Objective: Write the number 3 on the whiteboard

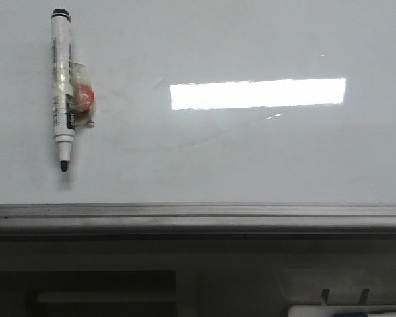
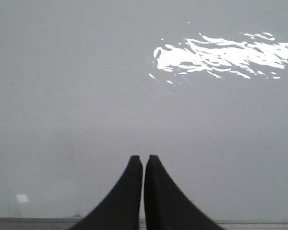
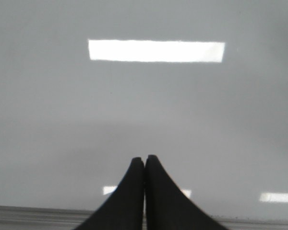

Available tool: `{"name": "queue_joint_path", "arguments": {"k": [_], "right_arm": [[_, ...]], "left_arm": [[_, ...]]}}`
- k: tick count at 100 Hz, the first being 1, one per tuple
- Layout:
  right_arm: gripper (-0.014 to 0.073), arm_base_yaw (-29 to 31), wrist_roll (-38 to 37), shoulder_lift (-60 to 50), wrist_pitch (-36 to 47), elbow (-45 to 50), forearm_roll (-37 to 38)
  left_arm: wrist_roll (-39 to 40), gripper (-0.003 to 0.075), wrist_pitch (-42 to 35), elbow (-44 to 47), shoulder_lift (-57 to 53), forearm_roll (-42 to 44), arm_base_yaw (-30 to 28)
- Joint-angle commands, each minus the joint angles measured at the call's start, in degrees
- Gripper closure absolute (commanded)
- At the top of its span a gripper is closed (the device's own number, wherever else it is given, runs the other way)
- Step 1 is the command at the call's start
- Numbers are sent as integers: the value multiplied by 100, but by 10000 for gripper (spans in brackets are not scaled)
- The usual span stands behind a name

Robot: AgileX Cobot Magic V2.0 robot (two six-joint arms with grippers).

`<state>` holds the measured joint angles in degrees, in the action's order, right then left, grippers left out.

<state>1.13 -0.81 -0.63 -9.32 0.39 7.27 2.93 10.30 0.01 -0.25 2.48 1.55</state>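
- Front view: nearest the camera is the grey metal rail (image 1: pixel 198 214) along the whiteboard's lower edge, with a darker shelf area below it that is too dim to read.
- Beyond the rail the whiteboard (image 1: pixel 251 158) fills the view, glossy and pale, with a bright rectangular light reflection (image 1: pixel 257 93) right of centre and only faint grey smudges near the middle.
- A marker (image 1: pixel 63 89) lies on the board at the far left, well apart from the reflection, cap end away from the rail and uncapped black tip pointing toward it; something red with clear tape is stuck to its side.
- No number 3 shows anywhere on the board, so I judge the task not yet begun: the marker has to be picked up and the whole figure drawn.
- Neither arm appears in this view.
- Left wrist view: the left gripper (image 2: pixel 143 160) hovers over bare board with its two dark fingers nearly together, a thin slit between the tips, holding nothing.
- The marker is out of this view; only a broken patch of glare shows.
- Right wrist view: the right gripper (image 3: pixel 144 160) has its fingertips pressed together, empty, over bare board near the rail, with no marker in sight.
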Motion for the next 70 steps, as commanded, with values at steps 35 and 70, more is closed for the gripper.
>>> {"name": "queue_joint_path", "arguments": {"k": [35,70], "right_arm": [[636,48,9,-82,623,180,58],[636,48,9,98,181,-204,-518]], "left_arm": [[69,741,-875,38,-140,-586,-11],[46,741,365,-1008,338,-20,-16]]}}
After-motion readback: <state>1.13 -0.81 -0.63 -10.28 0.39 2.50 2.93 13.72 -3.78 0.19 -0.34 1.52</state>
